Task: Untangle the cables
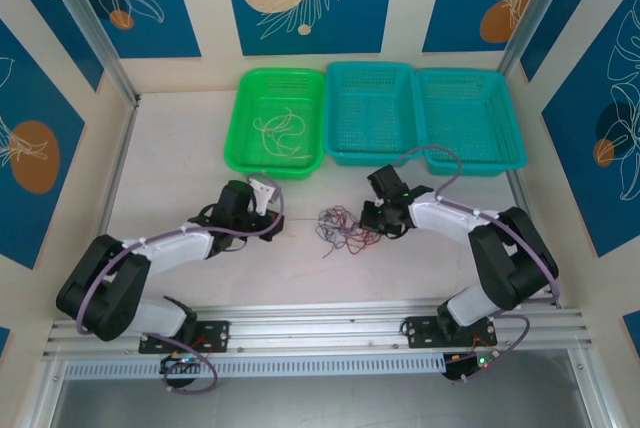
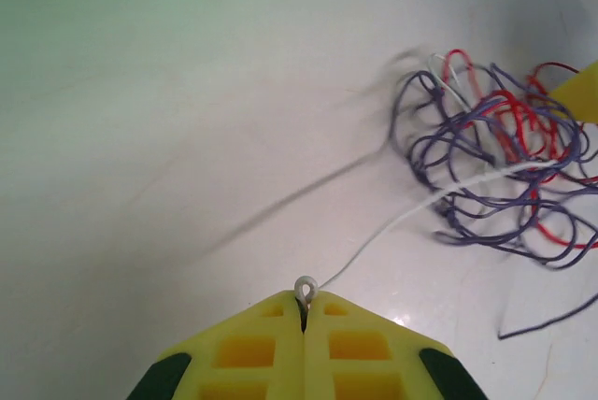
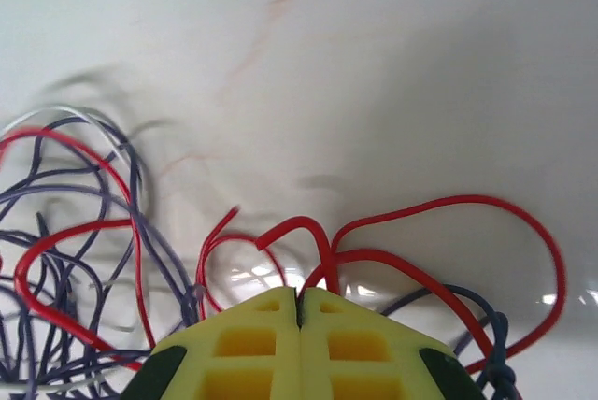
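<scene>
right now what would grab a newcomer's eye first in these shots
The tangle of red, purple and white cables lies mid-table, between the two arms. The left gripper pinches a white cable running out of it, while the right gripper is shut on a red cable at the other side. Behind, a green basket holds a few white cables.
</scene>
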### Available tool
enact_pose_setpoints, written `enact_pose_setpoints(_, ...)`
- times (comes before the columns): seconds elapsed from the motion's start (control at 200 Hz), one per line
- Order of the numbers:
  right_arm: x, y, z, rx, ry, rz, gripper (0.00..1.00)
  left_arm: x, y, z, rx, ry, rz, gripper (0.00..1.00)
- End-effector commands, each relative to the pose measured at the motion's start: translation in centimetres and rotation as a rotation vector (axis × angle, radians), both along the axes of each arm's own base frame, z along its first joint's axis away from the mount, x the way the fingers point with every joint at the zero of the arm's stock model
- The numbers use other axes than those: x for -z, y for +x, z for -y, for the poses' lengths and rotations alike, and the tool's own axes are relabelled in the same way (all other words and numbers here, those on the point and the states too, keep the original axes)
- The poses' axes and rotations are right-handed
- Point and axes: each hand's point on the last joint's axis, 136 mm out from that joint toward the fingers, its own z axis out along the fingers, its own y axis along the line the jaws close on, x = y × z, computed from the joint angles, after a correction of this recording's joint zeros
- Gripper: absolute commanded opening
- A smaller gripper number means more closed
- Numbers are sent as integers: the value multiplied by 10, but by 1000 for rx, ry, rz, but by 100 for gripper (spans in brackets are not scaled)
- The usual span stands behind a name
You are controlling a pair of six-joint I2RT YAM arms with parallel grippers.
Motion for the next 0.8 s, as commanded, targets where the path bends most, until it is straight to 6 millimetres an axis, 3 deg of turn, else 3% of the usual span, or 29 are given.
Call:
enact_pose_setpoints(0.0,5,-14,29,91,-38,-47,2,-4,1,-12,-31,13,10,0)
enact_pose_setpoints(0.11,-4,-12,30,98,-1,-26,10,-6,2,-14,-38,0,10,0)
enact_pose_setpoints(0.245,-39,-12,-2,-52,-46,77,33,-13,-2,1,14,-87,14,0)
enact_pose_setpoints(0.39,-68,-9,-40,-169,-171,188,38,-13,-2,4,25,-95,15,0)
enact_pose_setpoints(0.56,-54,3,-75,-225,-210,164,40,-11,-5,3,29,-83,10,0)
enact_pose_setpoints(0.705,-30,9,-93,-237,-199,92,50,-11,-9,-4,23,-51,19,0)
enact_pose_setpoints(0.795,-12,8,-93,-241,-215,42,52,-9,-11,-12,-1,-21,23,0)
